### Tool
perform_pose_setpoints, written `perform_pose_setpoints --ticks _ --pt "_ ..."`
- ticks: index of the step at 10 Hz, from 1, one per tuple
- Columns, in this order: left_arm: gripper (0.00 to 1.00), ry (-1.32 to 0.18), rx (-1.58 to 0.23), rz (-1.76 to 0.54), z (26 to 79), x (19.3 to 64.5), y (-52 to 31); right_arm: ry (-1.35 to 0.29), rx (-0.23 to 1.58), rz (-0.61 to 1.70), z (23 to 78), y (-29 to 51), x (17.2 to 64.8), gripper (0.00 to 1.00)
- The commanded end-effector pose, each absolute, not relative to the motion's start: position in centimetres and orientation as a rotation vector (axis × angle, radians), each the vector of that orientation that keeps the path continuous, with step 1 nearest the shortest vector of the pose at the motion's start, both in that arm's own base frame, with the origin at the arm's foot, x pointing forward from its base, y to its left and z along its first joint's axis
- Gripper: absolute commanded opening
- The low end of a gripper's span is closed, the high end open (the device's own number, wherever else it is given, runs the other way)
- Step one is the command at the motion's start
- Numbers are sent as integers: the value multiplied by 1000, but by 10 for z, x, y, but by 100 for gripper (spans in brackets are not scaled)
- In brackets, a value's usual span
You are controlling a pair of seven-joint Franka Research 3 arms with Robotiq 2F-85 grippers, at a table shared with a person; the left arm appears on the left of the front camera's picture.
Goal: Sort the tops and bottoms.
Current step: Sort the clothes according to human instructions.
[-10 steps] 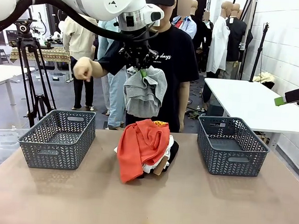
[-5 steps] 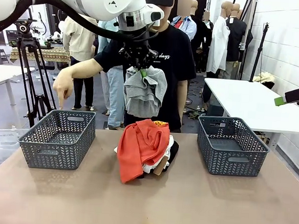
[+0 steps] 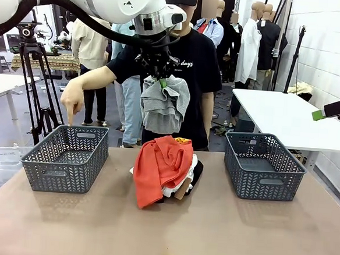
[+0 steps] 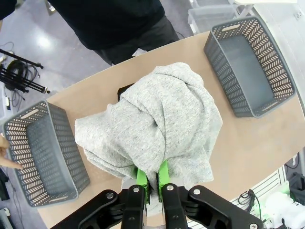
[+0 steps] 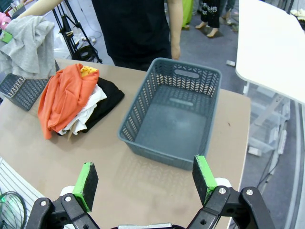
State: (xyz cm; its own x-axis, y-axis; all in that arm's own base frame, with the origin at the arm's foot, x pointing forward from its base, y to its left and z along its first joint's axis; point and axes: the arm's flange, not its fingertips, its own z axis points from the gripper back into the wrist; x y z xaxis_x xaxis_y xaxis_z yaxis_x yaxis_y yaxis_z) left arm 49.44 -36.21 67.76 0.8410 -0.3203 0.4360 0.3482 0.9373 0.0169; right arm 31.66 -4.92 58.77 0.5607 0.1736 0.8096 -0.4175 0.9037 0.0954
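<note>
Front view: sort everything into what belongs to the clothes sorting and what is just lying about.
Job: grey garment, held in the left jaws; orange-red top; white top; black bottoms; left basket; right basket; person's pointing hand.
Lying about: tripod; white side table.

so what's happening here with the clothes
The robot's left hand is shut on a grey garment, holding it up above the pile of clothes on the table. The person across the table points into the grey basket on the robot's left. The right hand hangs open near the other basket.
</note>
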Motion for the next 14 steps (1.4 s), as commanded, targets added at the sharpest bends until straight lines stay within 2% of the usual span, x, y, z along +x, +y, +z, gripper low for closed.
perform_pose_setpoints --ticks 1,6,9,13,14 --pt "0 -455 -68 -349 682 495 -361 -913 308 358 587 -49 317 100" --pt "0 -449 -64 -353 678 494 -362 -913 308 358 587 -49 317 100" --pt "0 -462 -56 -218 699 501 -290 -913 308 358 587 -49 317 100" --pt "0 -425 -20 -79 701 507 -206 -913 308 358 587 -49 317 100" --pt "0 -416 34 23 696 509 -182 -913 308 358 587 -49 317 100"
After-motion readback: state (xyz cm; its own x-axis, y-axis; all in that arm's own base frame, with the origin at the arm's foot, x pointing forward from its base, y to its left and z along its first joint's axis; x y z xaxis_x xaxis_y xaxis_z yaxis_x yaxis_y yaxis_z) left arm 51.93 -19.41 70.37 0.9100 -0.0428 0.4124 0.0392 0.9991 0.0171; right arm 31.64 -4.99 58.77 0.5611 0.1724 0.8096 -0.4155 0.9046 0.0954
